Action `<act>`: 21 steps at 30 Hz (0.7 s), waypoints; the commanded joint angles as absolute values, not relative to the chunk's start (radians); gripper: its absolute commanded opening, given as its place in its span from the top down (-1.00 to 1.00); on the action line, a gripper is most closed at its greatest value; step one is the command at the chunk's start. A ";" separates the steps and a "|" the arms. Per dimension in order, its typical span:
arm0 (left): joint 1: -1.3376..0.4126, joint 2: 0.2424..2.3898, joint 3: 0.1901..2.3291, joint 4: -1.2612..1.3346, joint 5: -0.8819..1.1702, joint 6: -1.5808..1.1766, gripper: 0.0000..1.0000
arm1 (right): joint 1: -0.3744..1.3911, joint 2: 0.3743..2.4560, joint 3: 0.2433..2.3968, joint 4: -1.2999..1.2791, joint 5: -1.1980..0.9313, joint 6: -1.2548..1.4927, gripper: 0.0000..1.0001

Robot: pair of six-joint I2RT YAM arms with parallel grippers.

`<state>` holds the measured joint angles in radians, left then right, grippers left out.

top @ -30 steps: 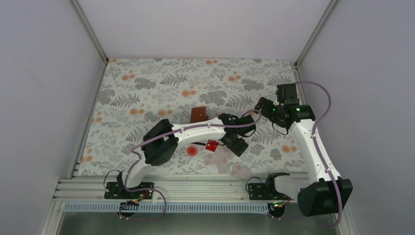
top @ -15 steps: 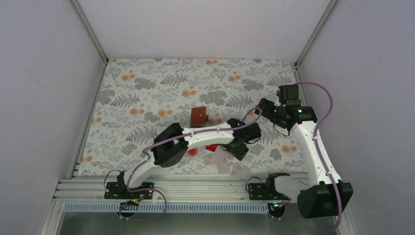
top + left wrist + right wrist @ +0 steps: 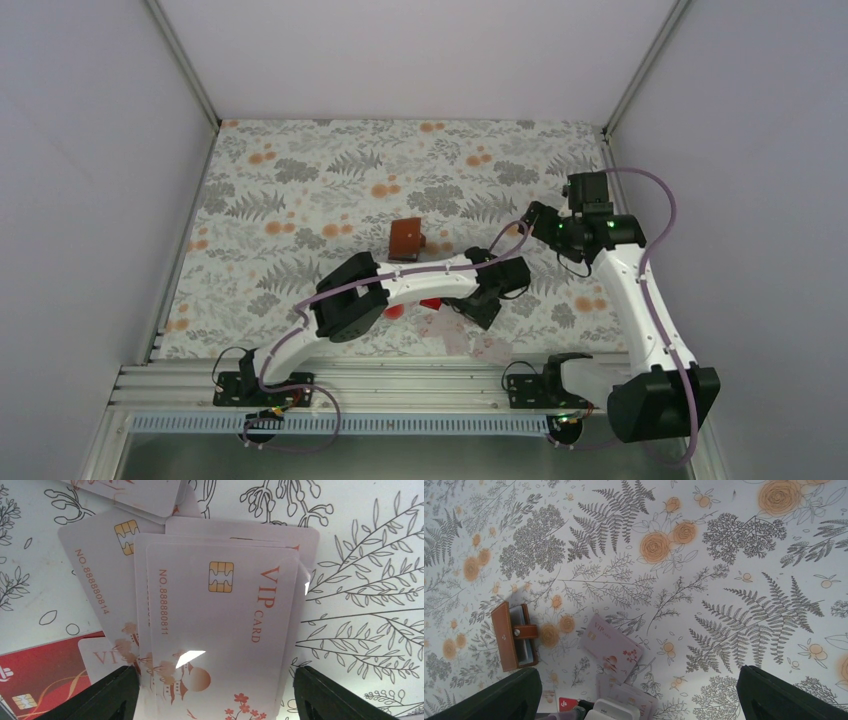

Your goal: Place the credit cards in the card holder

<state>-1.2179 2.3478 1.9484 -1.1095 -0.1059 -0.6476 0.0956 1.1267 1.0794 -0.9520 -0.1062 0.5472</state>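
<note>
A: Top view?
B: High over the near edge, looking down on the whole table (image 3: 300, 170)
A: Wrists?
B: Left sits close above the credit cards (image 3: 220, 630); right looks down from higher, sharing them and the card holder (image 3: 514, 635) with top

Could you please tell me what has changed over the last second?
The left arm swung toward the near edge, bringing the left gripper down over the pile of credit cards, jaws open either side of it; nothing is gripped yet. From above, the arm now covers most of the red card. The card holder stayed put; the open right gripper hardly moved.
</note>
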 commanded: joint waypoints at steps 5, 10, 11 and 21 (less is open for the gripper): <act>-1.225 2.350 1.846 -1.076 -0.095 -0.635 -0.29 | 0.100 1.131 1.080 -0.914 -0.165 0.530 -0.99; -1.226 2.332 1.825 -1.062 -0.101 -0.631 -0.16 | 0.100 1.131 1.077 -0.914 -0.170 0.529 -0.98; -1.225 2.328 1.826 -1.063 -0.106 -0.630 -0.14 | 0.099 1.131 1.076 -0.914 -0.169 0.529 -0.99; -1.225 2.275 1.863 -1.078 -0.159 -0.623 0.00 | 0.098 1.135 1.083 -0.912 -0.170 0.529 -0.98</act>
